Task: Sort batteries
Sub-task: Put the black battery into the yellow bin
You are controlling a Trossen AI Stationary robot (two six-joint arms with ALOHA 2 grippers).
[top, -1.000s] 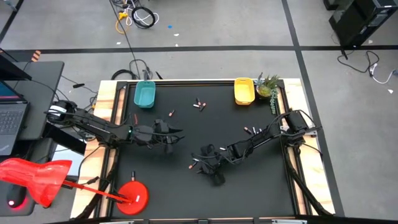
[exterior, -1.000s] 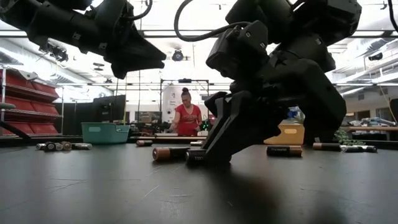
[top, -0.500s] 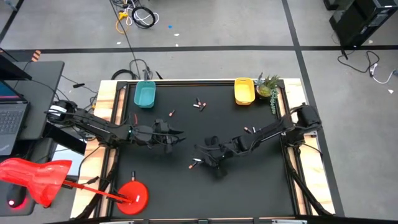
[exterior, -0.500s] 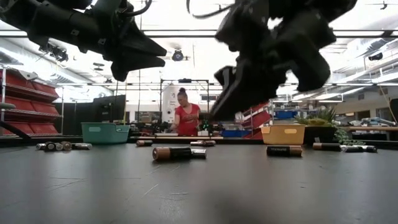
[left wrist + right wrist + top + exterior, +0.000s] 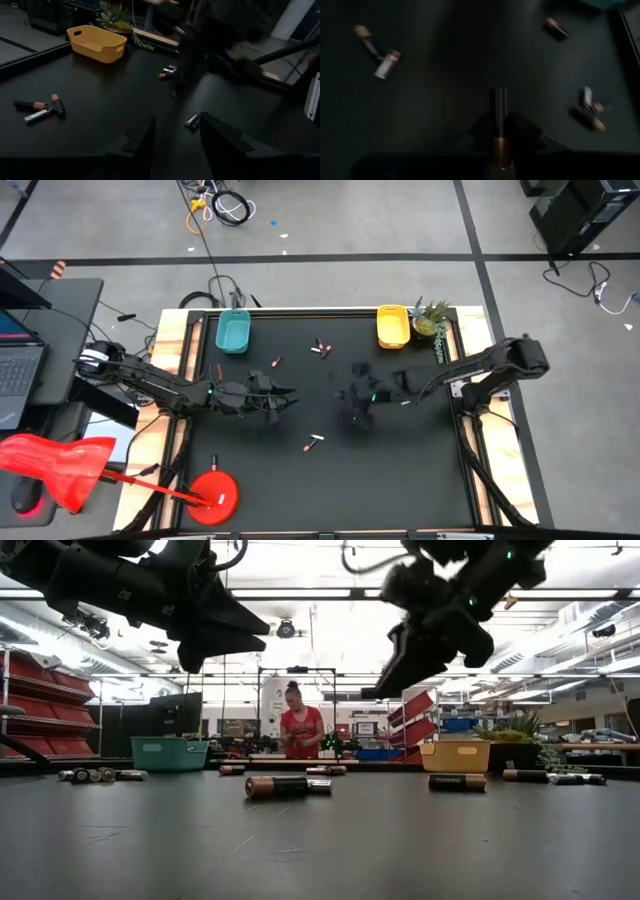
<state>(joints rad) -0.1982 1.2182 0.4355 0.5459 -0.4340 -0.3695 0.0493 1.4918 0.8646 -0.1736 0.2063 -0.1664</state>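
We are looking down on a black table (image 5: pixel 400 470) where loose batteries (image 5: pixel 320 349) are lying scattered: a small cluster near the far edge between the teal tray (image 5: pixel 232 332) and the yellow tray (image 5: pixel 392 326), one by itself (image 5: pixel 276 362) nearer the teal tray, and a pair (image 5: pixel 314 442) closer to the near edge. A small green plant (image 5: pixel 430 317) is standing just beside the yellow tray.

The right gripper (image 5: pixel 358 394) is hanging above the middle of the table, its fingers pinching a dark battery (image 5: pixel 499 125) with a coppery end. The left gripper (image 5: pixel 283 395) is hovering over the table's left half with its fingers (image 5: pixel 142 137) spread and nothing between them.

Beyond the table, a person in red (image 5: pixel 299 730) is standing in the room. A red disc-shaped object (image 5: pixel 214 491) is sitting at the near left corner. We are seeing lettering on one battery.
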